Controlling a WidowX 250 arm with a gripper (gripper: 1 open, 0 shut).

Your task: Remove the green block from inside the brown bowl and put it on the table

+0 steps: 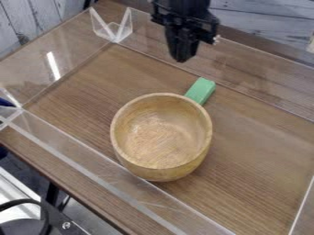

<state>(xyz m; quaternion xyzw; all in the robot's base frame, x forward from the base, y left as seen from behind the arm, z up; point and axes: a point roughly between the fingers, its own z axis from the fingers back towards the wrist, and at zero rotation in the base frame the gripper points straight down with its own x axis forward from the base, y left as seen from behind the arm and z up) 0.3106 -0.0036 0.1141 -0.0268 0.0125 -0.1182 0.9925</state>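
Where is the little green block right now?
In the camera view, the green block lies on the table, right behind the brown bowl at its far right rim, not inside it. The gripper hangs just above and behind it.

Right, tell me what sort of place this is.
Probably a lab test bench for a robot arm: a wood-grain table fenced by clear acrylic walls, a black gripper hanging over it, and only a brown bowl and green block as props.
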